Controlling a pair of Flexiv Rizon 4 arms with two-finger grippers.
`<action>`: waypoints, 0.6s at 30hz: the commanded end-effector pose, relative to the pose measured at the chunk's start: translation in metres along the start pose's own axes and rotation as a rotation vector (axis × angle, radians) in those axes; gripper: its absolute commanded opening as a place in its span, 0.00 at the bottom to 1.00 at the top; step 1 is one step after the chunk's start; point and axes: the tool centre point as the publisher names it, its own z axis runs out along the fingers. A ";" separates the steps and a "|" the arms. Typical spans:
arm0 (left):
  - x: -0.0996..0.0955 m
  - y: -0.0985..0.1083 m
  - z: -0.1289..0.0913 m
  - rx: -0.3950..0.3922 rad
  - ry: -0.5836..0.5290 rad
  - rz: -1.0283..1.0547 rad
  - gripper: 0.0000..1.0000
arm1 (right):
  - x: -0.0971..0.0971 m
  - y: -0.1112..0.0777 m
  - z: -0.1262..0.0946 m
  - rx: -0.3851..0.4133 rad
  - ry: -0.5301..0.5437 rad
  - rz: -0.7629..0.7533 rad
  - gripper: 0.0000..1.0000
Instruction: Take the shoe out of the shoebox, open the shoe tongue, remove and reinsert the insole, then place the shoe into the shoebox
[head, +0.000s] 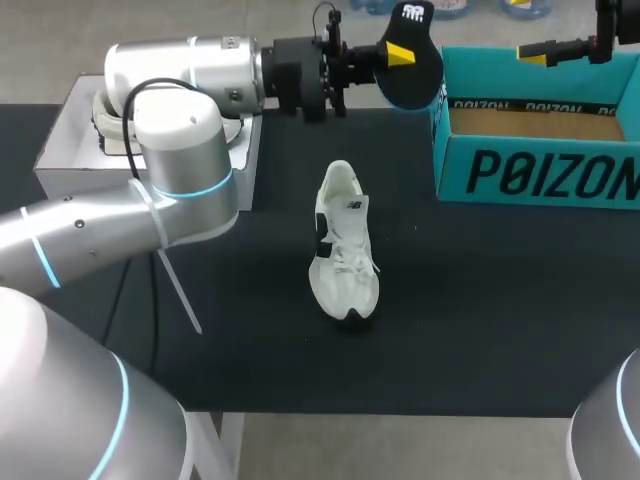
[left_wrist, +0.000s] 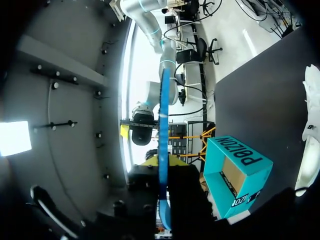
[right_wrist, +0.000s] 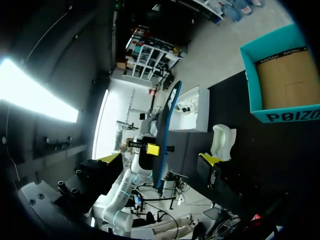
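Observation:
My left gripper (head: 398, 52) reaches across the table's far side, shut on a dark blue insole (head: 412, 55) held in the air. In the left wrist view the insole (left_wrist: 163, 145) shows edge-on between that gripper's (left_wrist: 162, 164) fingers. My right gripper (head: 545, 50) hangs above the teal shoebox (head: 540, 165), facing the left one. In the right wrist view its yellow fingertips (right_wrist: 111, 159) stand wide apart, open, with the insole (right_wrist: 167, 125) between them and touching neither. The white shoe (head: 345, 250) lies on the black table, toe toward me. The shoebox (right_wrist: 280, 75) is open and holds nothing.
A white box (head: 70, 140) with white items in it stands at the table's back left, partly behind my left arm. The black tabletop (head: 500, 320) spreads around the shoe. The teal shoebox stands at the back right edge.

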 end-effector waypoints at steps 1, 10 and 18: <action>-0.003 0.000 0.002 0.000 0.039 0.012 0.00 | 0.001 0.001 0.001 0.005 -0.011 -0.001 1.00; -0.003 -0.001 0.003 -0.005 0.063 0.032 0.00 | -0.006 0.004 0.002 0.013 -0.061 -0.025 1.00; -0.013 0.017 -0.001 -0.020 -0.075 -0.408 0.00 | -0.005 0.004 0.006 0.026 -0.063 -0.029 1.00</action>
